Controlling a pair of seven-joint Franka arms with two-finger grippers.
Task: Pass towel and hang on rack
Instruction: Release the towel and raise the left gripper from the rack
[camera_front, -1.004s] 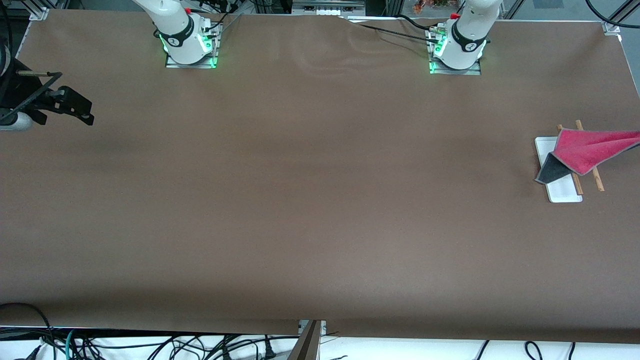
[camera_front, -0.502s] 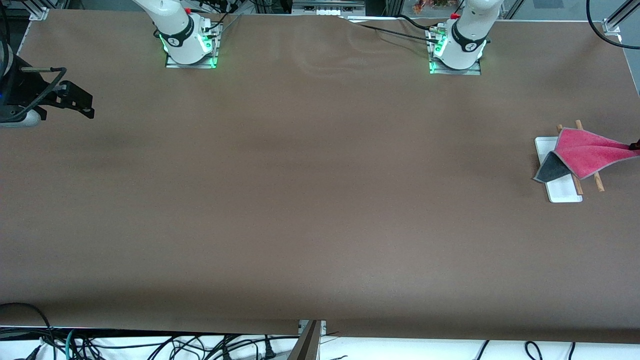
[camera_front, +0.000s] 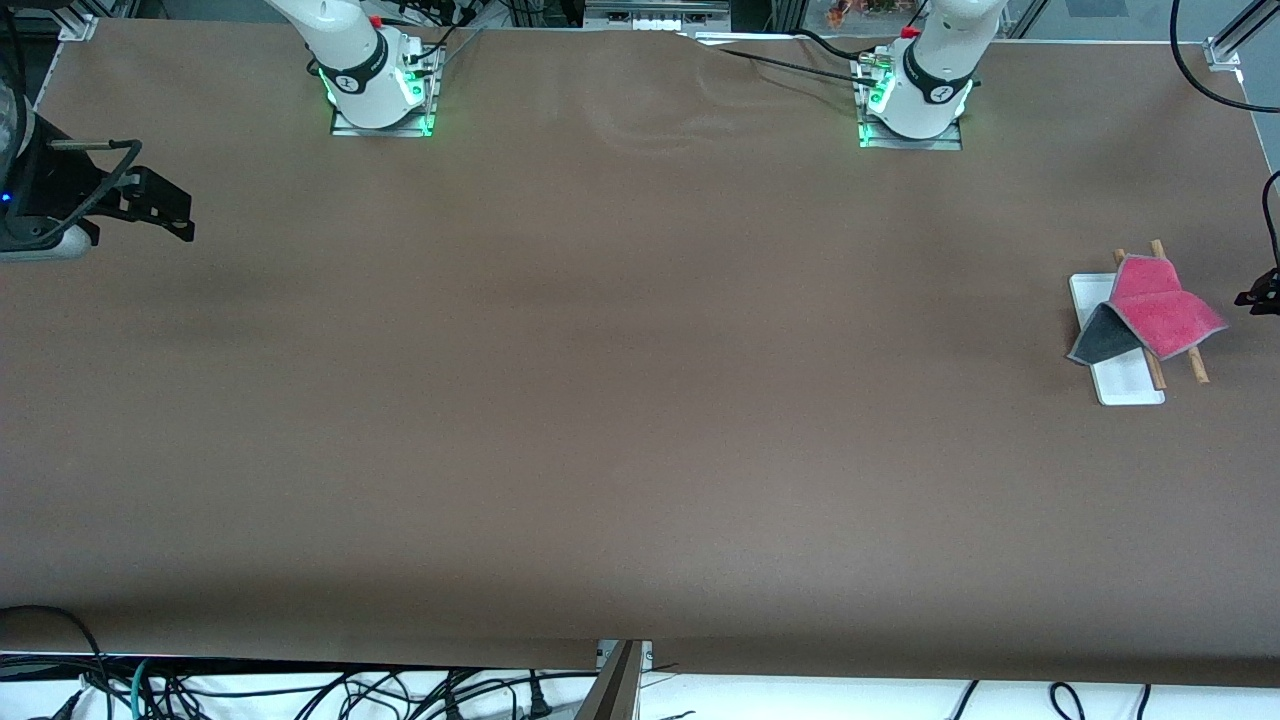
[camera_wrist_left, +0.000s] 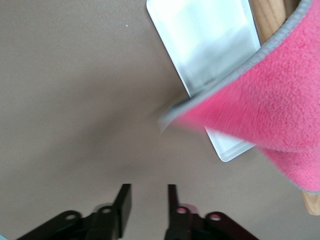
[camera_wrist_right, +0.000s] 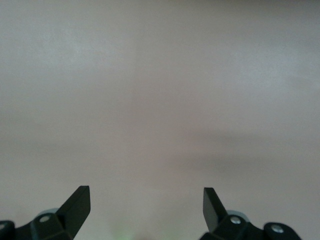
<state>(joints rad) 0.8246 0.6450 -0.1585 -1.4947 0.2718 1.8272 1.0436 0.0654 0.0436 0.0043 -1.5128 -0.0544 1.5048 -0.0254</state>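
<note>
The left gripper (camera_wrist_left: 146, 207) hangs over the table's (camera_front: 640, 400) edge at the left arm's end, just beside the rack (camera_front: 1118, 385). In its wrist view the two black fingers (camera_wrist_left: 123, 202) stand a little apart with bare tabletop between them, gripping nothing; the towel (camera_front: 1150, 318) is free of them. In the front view only a dark tip of this gripper (camera_front: 1258, 293) shows at the frame's edge, apart from the cloth.

The towel lies draped over the rack's two wooden rods (camera_front: 1194, 366). Its pink face is up, and one corner is folded so the grey underside shows, drooping across the white base toward the right arm's end. The pink part hangs off the rods toward the left arm's end. Whether its lower edge touches the table is hard to tell. In the left wrist view the pink cloth (camera_wrist_left: 280, 105) with its grey edging covers part of the white base (camera_wrist_left: 210, 55), and a rod (camera_wrist_left: 267, 17) shows above it.

The right gripper (camera_wrist_right: 146, 205) waits over bare table at the right arm's end, well apart from the rack. Its fingers (camera_wrist_right: 77, 202) are spread wide and hold nothing. In the front view it (camera_front: 165, 210) shows as a black shape near the frame's edge.
</note>
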